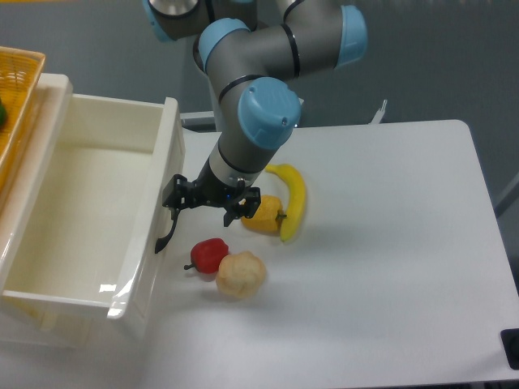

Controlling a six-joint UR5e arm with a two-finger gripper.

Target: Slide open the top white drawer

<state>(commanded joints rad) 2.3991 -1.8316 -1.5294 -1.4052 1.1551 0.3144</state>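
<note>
The top white drawer (151, 212) stands pulled far out of the cream chest (53, 91) at the left, its deep tray bare inside. Its curved black handle (166, 234) hangs on the glossy front panel facing the table. My gripper (209, 203) sits just right of that panel, level with the handle's upper end. Its jaws are spread wide, and the left finger (173, 197) is at or touching the top of the handle. Nothing is held between the fingers.
Close to the gripper lie a banana (294, 201), a yellow-orange pepper (263, 215), a red fruit (209, 254) and a beige round fruit (241, 274). A wicker basket (18, 85) rests on the chest top. White tabletop extends to the right.
</note>
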